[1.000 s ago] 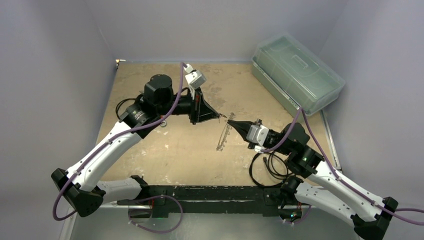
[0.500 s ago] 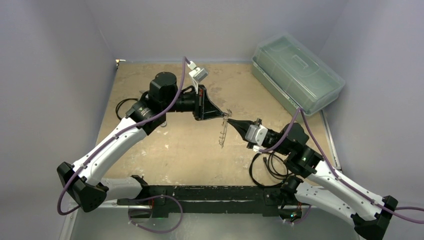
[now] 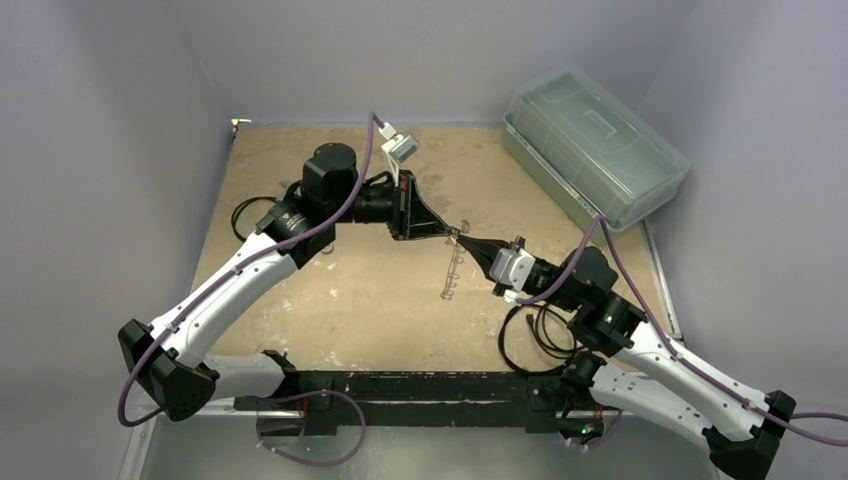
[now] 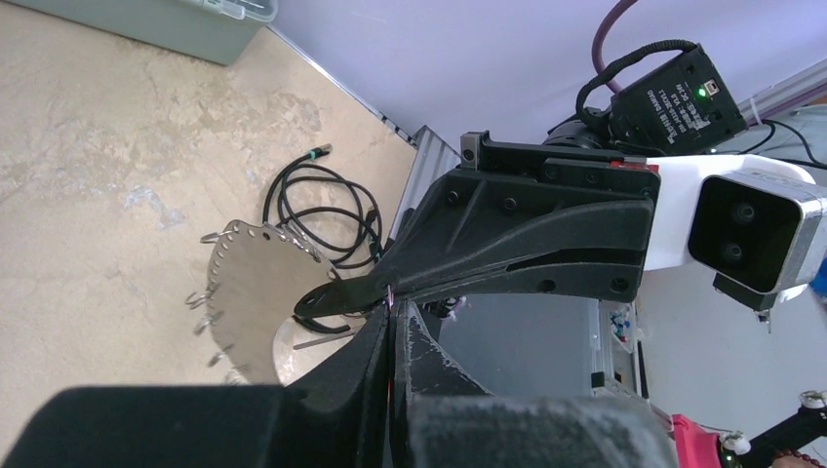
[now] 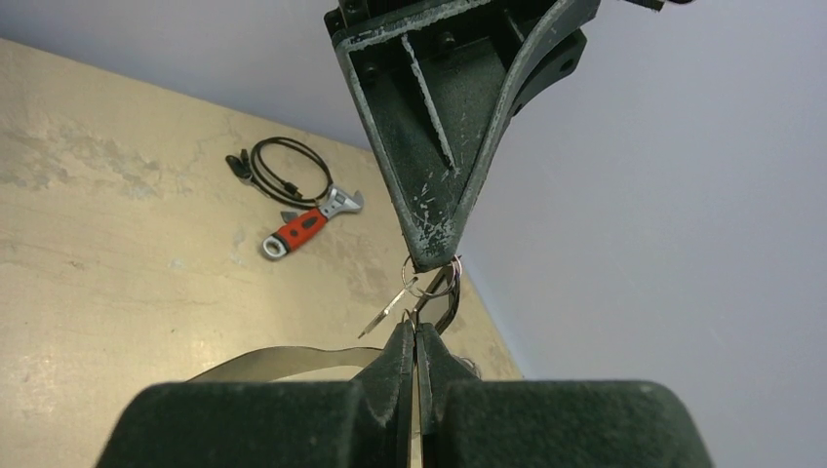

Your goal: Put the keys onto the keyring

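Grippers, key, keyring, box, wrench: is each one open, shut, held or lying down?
Left gripper: shut on the key's small ring.
Right gripper: shut on the keyring.
Key: dangling, held.
Keyring: held by its rim, hanging down.
Box: lid shut.
Wrench: lying flat, untouched.

Bare tabletop (image 3: 350,300) near centre; lidded box (image 3: 595,145) far right, coiled cable (image 3: 528,335) near-right.

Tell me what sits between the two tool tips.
In the right wrist view, the left tool and right tool nearly meet; only a small silver ring with a slim key dangling from it fills the gap.
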Motion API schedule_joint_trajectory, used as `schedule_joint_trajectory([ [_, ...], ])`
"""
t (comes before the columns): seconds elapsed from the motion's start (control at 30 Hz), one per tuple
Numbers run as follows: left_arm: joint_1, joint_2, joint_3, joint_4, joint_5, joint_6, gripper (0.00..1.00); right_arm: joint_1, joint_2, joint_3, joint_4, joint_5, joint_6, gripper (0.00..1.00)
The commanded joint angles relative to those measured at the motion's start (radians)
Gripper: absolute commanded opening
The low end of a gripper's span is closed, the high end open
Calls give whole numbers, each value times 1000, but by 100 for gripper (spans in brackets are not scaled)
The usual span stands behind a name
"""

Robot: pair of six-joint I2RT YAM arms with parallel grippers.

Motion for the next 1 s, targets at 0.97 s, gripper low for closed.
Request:
schedule_joint_trajectory([
  [0.97, 14, 101, 89, -171, -44, -20, 0, 59, -38, 19, -1, 61, -59, 0],
])
